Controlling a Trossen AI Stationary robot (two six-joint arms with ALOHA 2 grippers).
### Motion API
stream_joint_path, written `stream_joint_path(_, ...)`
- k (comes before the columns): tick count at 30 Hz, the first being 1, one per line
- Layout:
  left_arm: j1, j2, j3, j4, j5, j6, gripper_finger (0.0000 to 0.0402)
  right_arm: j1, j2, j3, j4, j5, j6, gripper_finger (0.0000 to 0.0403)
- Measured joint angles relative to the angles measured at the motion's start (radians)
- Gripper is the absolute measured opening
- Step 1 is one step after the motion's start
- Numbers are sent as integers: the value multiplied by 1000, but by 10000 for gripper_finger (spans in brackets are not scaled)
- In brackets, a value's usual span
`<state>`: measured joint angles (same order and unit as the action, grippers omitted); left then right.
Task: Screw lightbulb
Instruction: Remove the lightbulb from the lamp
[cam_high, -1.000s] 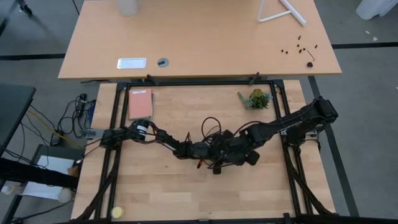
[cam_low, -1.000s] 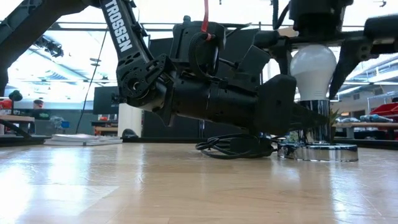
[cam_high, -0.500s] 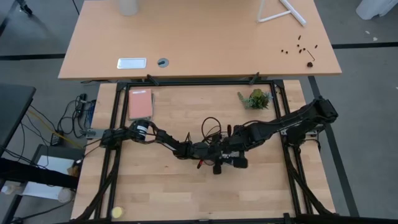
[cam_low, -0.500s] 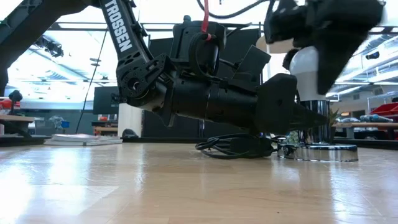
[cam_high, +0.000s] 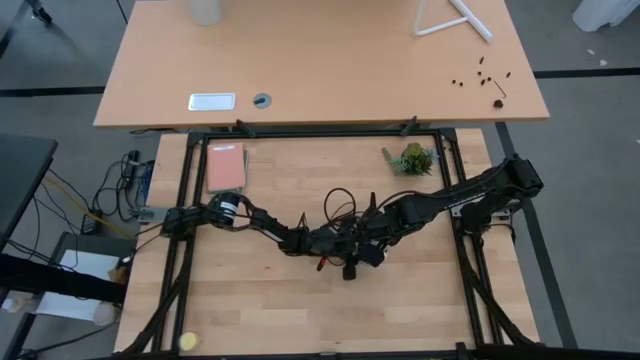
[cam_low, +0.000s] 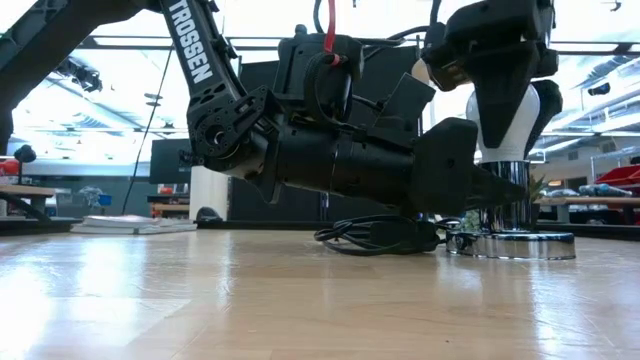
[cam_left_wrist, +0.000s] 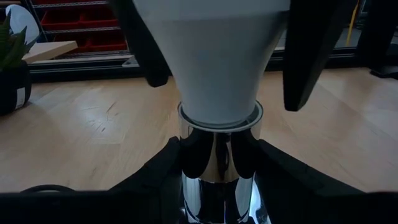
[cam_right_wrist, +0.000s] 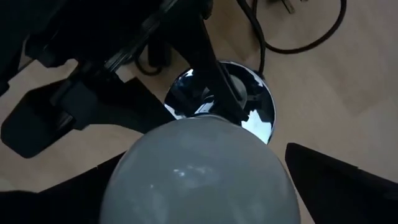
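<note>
The white lightbulb (cam_low: 528, 118) stands upright with its base in the chrome neck (cam_left_wrist: 217, 149) of the round silvery socket disc (cam_low: 515, 245), which lies flat on the table's middle. My left gripper (cam_low: 500, 190) lies low and level, shut on that neck. My right gripper (cam_low: 515, 135) comes down from above and is open around the bulb, which also shows in the right wrist view (cam_right_wrist: 199, 180). In the high view both grippers (cam_high: 355, 248) meet at the table's middle and hide the bulb. My left gripper pinches the socket's chrome neck (cam_left_wrist: 186, 155) between its two fingers, one on each side, just under the bulb. The fingers come in level from the table's left, across the upright neck. The socket's disc rests flat on the table. My right gripper has the bulb's white glass body (cam_left_wrist: 186, 68) between its two fingers (cam_left_wrist: 308, 56), one on each side. The fingers point down from above, along the upright bulb. The bulb's base sits in the socket neck.
The socket's black cord (cam_low: 375, 235) lies in loops behind the grippers. A small potted plant (cam_high: 410, 158) stands at the far right, a pink book (cam_high: 225, 167) at the far left, a yellow ball (cam_high: 188, 342) at the near left corner. A wooden desk stands beyond.
My right gripper has turned about the bulb's upright axis: its fingers stood left and right of the bulb in the low view and now stand before and behind it. My left gripper and the socket have kept still.
</note>
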<state>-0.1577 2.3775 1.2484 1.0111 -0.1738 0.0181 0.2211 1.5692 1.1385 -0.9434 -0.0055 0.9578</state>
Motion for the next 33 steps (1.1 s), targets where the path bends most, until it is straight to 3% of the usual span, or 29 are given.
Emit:
stream_joint_path(6, 0, 0, 0, -1, -1, -1, 178, 0, 0, 0, 0, -4, 8, 356)
stream_joint_path(12, 0, 0, 0, -10, -3, -3, 178, 1, -1, 0, -41, -46, -83, 320)
stream_joint_path(19, 2, 0, 0, -13, -11, -3, 178, 24, -2, 24, -207, -38, -150, 301)
stream_joint_path(24, 2, 0, 0, -15, -7, -3, 178, 66, -20, 66, -428, 93, -97, 297)
stream_joint_path(28, 1, -1, 0, -17, -5, -3, 178, 158, -78, 51, -402, 158, -82, 298)
stream_joint_path(33, 1, -1, 0, -19, -4, -3, 178, 313, -193, -57, -282, 303, 65, 294)
